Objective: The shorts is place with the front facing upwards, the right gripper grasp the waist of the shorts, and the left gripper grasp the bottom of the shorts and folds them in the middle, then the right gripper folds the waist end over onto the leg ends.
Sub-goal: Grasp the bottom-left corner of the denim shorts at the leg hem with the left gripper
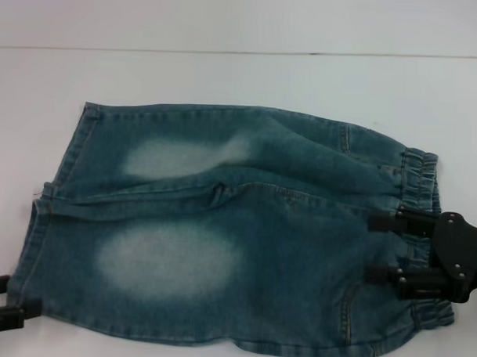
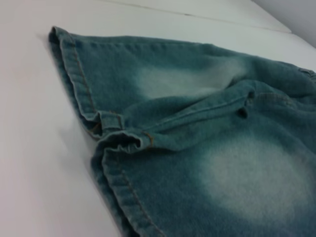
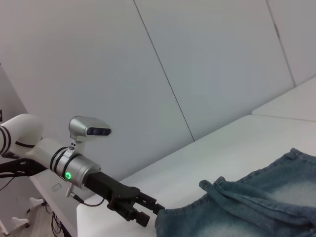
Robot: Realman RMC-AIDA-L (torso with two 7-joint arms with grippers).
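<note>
Denim shorts (image 1: 229, 225) flat on white table (image 1: 242, 77). Right gripper (image 1: 381, 248) at elastic waist, fingers spread. Left gripper (image 1: 15, 300) at leg hem corner, spread too.

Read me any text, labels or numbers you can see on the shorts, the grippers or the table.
None can be read.
shorts: no tag, brand patch or print shows, only seams and faded patches.
left gripper at the leg hem, right gripper at the waistband: black, no markings seen.
table: plain white.
Left arm in the right wrist view: a green light, but no legible lettering.
</note>
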